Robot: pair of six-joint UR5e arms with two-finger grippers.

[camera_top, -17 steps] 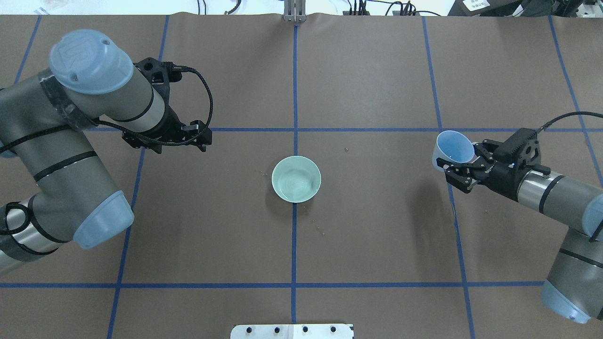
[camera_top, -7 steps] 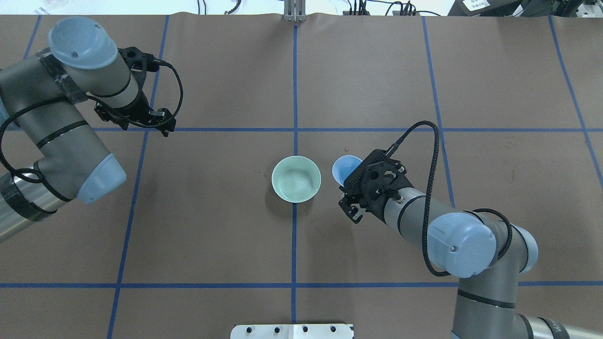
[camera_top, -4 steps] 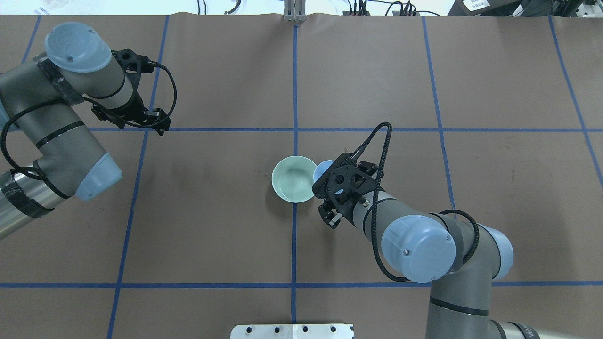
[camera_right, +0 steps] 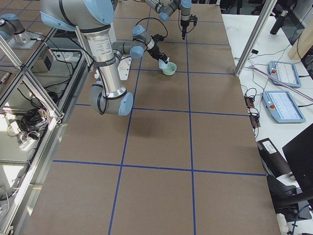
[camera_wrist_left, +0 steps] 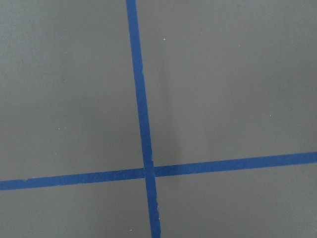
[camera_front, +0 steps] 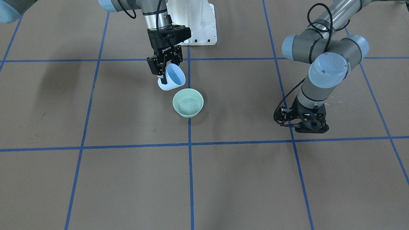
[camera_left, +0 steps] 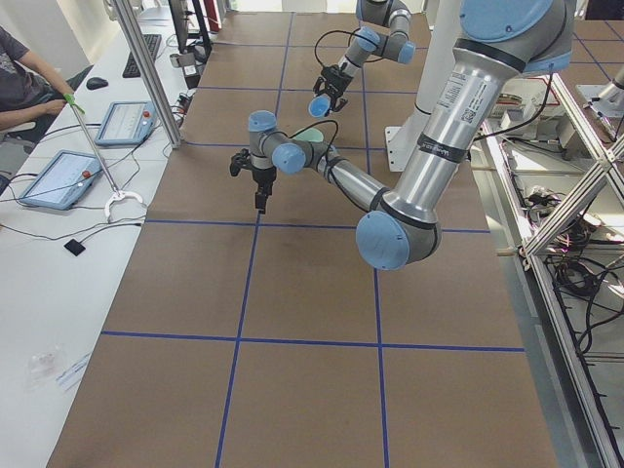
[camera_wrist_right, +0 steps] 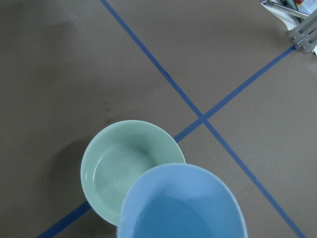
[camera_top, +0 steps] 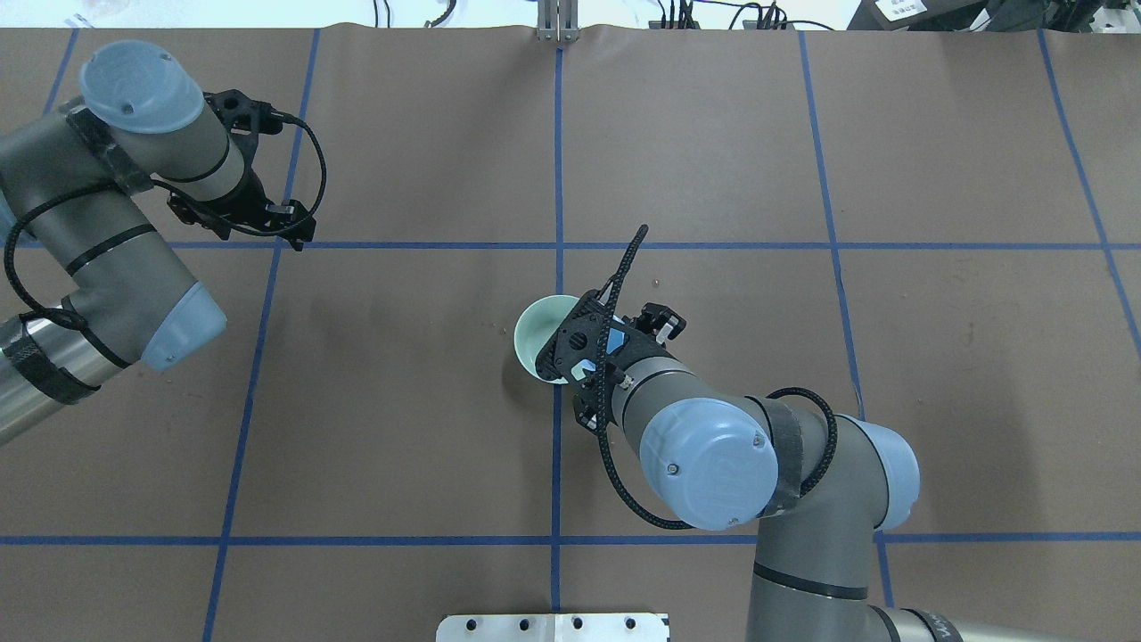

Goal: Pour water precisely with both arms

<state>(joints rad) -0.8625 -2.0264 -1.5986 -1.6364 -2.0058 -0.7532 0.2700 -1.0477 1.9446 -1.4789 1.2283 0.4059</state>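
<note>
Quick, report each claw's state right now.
Left claw: open.
Right claw: closed, holding the blue cup.

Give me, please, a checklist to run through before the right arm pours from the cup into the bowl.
1. Grip of right pincer on cup: ok.
2. Lip of cup inside rim of bowl: cannot tell.
3. Standing of bowl, upright and uncovered: ok.
4. Distance of left pincer from bowl: ok.
5. Dryness of table: not ok, drops beside bowl.
</note>
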